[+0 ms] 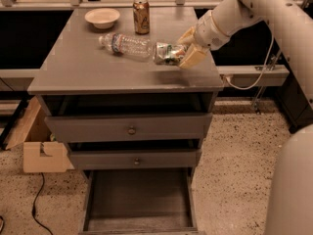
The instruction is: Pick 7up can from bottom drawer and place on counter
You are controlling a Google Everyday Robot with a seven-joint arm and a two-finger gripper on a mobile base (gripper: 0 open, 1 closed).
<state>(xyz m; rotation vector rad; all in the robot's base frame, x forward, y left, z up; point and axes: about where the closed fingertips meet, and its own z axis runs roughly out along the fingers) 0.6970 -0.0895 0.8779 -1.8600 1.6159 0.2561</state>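
7up can [166, 53] is up over the right side of the surface [83, 67], lying sideways and clamped between the two tan fingers [194, 58] of the tool [182, 51] – so the tool is closed around the can, one finger on the far side and one on the near side. White arm [254, 4] comes in from the upper right. Can't tell if the can is actually resting on the surface or hanging just above it; there's a shadow right below it. Its free end sits just beside the base of a clear bottle [128, 45] that's lying on its side, and I can't make out whether they touch.

Further back – a brown can [141, 16] standing upright, with a pale bowl [102, 17] to its left.

Bottom drawer [139, 195] is pulled out, dark floor showing. The two knobbed drawers [131, 130] above it stick out slightly. Cardboard box [41, 153] on the floor to the left.
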